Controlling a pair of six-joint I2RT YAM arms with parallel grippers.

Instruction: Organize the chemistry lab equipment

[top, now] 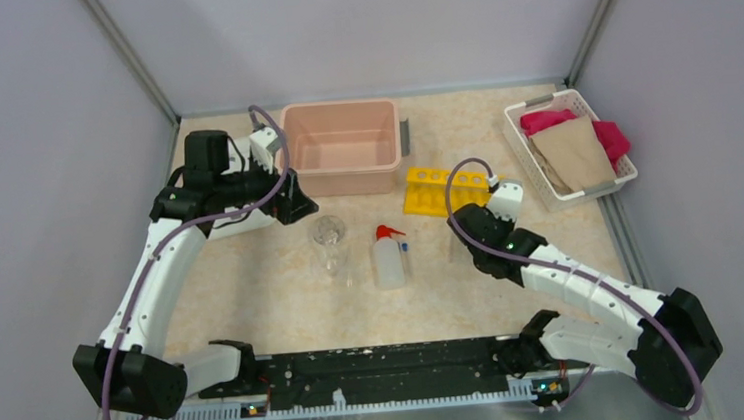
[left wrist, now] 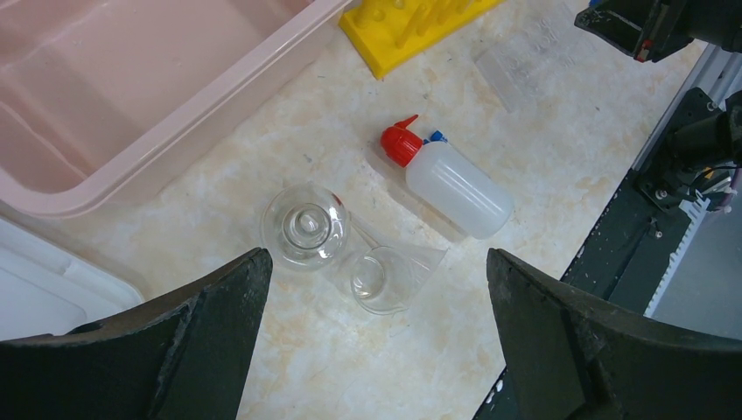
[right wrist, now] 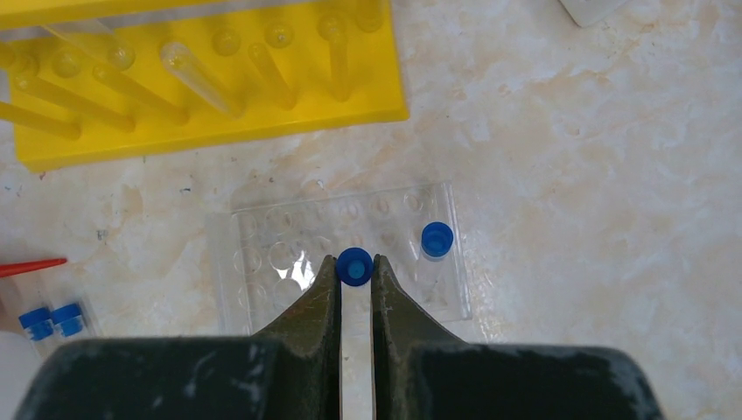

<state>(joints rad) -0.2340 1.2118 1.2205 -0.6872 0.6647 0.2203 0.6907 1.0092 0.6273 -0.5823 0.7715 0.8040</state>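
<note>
A clear glass flask (top: 329, 235) (left wrist: 304, 226) stands mid-table, with a second small clear glass vessel (left wrist: 385, 278) lying against it. Just right of them lies the white squeeze bottle (top: 388, 259) (left wrist: 459, 188) with its red nozzle. The yellow tube rack (top: 437, 190) (right wrist: 210, 79) sits behind. My left gripper (top: 292, 201) (left wrist: 376, 262) hangs open, high above the glassware. My right gripper (top: 477, 224) (right wrist: 354, 265) is shut on a blue-capped tube (right wrist: 354, 267) over a clear holed tray (right wrist: 262, 262). Another blue-capped tube (right wrist: 437, 239) stands in that tray. Two more tubes (right wrist: 52, 321) lie by the bottle.
A pink tub (top: 343, 147) (left wrist: 131, 87) stands at the back, left of the yellow rack. A white basket (top: 526, 158) of pink and tan cloths sits at the back right. A black rail (top: 380, 365) runs along the near edge between the arm bases.
</note>
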